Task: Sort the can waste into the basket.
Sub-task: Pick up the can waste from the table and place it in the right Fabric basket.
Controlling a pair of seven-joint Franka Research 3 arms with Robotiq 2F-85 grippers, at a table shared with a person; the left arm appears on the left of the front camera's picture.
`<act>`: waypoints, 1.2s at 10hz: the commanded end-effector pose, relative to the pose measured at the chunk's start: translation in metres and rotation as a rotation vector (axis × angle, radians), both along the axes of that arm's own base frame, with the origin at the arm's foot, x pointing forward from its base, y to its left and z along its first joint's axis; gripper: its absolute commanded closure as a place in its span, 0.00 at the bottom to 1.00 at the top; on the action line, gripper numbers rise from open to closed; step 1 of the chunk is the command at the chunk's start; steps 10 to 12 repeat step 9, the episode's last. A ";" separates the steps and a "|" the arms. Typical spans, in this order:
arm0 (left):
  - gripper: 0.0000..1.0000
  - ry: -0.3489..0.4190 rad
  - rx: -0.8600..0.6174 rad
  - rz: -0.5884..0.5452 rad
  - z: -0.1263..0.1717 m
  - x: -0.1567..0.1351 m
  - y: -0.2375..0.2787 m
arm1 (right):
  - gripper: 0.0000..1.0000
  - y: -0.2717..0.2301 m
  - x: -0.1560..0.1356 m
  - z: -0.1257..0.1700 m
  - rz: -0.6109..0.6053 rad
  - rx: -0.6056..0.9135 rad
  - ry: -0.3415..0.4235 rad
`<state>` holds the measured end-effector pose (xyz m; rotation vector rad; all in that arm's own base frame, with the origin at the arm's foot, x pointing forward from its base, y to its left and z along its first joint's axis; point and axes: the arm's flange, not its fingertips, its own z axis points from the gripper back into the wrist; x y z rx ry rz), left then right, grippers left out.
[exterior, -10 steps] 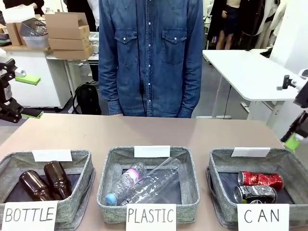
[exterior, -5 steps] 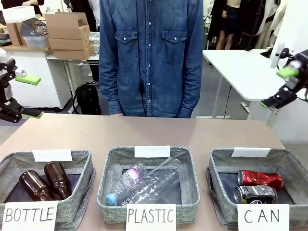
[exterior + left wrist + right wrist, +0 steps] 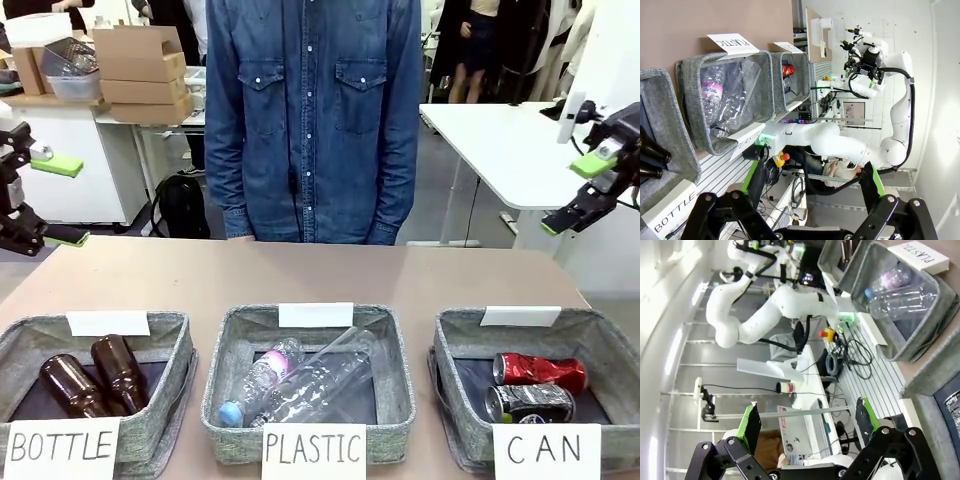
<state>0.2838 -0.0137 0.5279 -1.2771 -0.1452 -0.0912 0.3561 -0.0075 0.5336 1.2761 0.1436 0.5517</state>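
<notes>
Inside the grey woven basket (image 3: 462, 345) with a white "CAN" sign, a red can (image 3: 541, 372) lies behind a dark grey-black can (image 3: 530, 402).

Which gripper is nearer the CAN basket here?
Right. The right gripper hangs open above and behind the CAN basket; the left gripper, also open, is at the table's far opposite side.

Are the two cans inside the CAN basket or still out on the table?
Inside. The red can and dark can lie on their sides within the CAN basket.
</notes>
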 end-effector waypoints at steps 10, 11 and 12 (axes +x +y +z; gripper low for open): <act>0.00 -0.011 -0.017 -0.007 0.001 -0.001 -0.001 | 0.00 -0.005 -0.001 0.001 0.009 0.003 -0.020; 0.00 -0.011 -0.017 -0.007 0.001 -0.001 -0.001 | 0.00 -0.005 -0.001 0.001 0.009 0.003 -0.020; 0.00 -0.011 -0.017 -0.007 0.001 -0.001 -0.001 | 0.00 -0.005 -0.001 0.001 0.009 0.003 -0.020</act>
